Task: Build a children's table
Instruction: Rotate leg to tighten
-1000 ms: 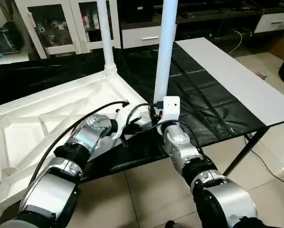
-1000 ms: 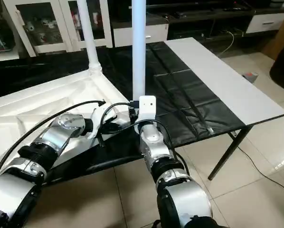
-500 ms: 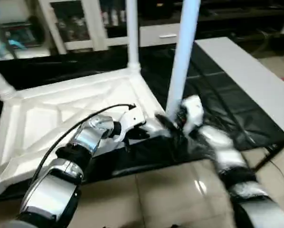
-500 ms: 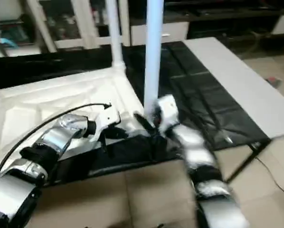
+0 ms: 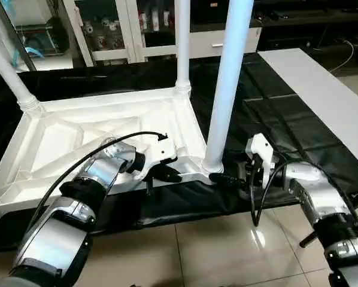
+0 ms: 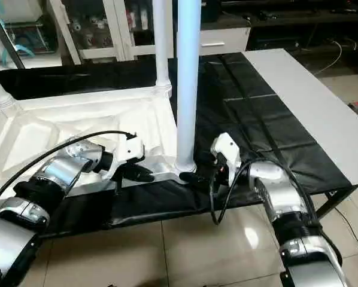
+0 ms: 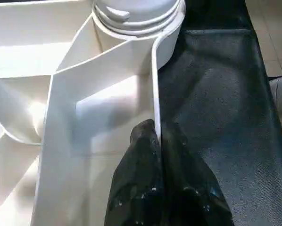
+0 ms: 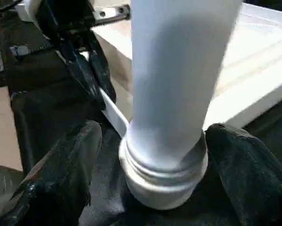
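The table top (image 5: 101, 128) lies upside down on the black-draped work table (image 5: 275, 113), ribbed underside up, its near rim running along the work table's front edge.

Three legs stand upright in corner sockets. The near-right leg (image 5: 227, 89) rises just beyond the right gripper (image 8: 155, 155), the far-right leg (image 5: 182, 45) stands well behind it, and a far-left leg (image 5: 11, 75) stands well off to the left gripper's far side.

The left gripper (image 7: 157, 141) is closed, both fingers pinching the thin upright rim of the table top. The near-right socket sits just ahead of the fingertips along that same rim. Black cloth lies bare on the outer side of the rim, ribbed white plastic on the inner side.

The right gripper stands wide open, level with the flared foot of the near-right leg. One finger (image 8: 61, 165) lies on each side of the leg, only one with a visible gap; nothing is gripped. Under it is black cloth close to the work table's front edge, with tiled floor (image 5: 215, 251) below.

To the right gripper's outer side the cloth gives way to a bare white tabletop strip (image 5: 322, 95), free of objects.
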{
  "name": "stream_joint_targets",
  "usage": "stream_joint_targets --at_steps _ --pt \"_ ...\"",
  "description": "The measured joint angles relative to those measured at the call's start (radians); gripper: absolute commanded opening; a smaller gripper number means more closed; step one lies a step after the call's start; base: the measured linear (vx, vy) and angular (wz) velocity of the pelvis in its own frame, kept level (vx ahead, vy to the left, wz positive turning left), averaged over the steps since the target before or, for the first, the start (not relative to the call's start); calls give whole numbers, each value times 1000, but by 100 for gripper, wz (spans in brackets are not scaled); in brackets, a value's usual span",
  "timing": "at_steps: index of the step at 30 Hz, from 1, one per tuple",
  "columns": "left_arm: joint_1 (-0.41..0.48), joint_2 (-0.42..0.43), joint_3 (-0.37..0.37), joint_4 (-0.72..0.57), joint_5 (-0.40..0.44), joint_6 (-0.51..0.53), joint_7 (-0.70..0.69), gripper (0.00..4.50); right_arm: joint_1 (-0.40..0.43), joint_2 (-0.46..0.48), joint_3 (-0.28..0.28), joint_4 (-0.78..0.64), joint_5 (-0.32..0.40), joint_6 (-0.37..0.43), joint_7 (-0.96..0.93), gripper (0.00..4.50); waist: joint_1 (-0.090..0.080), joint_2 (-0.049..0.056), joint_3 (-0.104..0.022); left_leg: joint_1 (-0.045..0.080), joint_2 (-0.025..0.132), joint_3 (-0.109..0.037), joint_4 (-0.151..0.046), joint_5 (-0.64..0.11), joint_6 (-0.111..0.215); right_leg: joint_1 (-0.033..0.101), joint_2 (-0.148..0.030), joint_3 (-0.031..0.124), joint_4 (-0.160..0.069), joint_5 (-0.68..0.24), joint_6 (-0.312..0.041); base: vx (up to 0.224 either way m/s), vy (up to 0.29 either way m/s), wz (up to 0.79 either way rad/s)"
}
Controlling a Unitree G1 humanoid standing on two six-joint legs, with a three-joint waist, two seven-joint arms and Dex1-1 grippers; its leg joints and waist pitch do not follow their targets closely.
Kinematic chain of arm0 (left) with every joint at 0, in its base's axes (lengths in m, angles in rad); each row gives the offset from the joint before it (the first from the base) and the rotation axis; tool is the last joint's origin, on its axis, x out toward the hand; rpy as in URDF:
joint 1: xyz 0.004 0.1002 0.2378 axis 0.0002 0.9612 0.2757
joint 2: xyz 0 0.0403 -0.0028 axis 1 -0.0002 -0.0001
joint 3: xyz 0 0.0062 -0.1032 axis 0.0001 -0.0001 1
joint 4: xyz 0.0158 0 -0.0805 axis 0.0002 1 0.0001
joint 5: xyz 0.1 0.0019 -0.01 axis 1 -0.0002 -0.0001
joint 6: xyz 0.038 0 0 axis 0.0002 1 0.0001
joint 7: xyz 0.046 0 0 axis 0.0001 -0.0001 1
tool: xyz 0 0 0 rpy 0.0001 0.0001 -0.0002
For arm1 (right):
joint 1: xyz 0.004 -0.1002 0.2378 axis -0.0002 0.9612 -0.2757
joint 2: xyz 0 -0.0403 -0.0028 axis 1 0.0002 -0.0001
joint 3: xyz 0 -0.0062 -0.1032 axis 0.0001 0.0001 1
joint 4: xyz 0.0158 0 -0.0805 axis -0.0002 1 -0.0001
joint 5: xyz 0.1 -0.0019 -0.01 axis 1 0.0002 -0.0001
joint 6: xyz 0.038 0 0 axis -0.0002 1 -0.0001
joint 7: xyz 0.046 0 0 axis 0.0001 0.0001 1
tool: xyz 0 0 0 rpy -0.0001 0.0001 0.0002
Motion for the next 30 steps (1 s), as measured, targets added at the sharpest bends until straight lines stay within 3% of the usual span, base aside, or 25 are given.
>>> stream_joint_targets --at_steps 4,18,26,30 --pt "6 2 -6 -16 1 4 -4 0 -34 6 6 58 -15 -1 2 385 1 -3 -2 -1 0 0 0 0 0 0 0 0 0 0 0 0 0 0" --pt "22 12 -7 -47 0 19 -5 0 -89 40 6 173 -40 -34 2 258 0 -4 -2 -1 1 0 0 0 0 0 0 -1 0 0 0 0 0 0" --pt "33 8 -7 -57 0 11 14 0 -79 34 4 160 -55 -65 -1 258 2 -12 -6 -1 1 0 0 0 0 0 0 -1 1 0 0 0 0 0" --pt "31 -24 -7 -35 -1 -39 68 0 -5 -22 -21 58 -40 -57 3 258 20 -14 -7 0 2 2 2 0 0 1 -1 0 0 0 0 0 0 0"
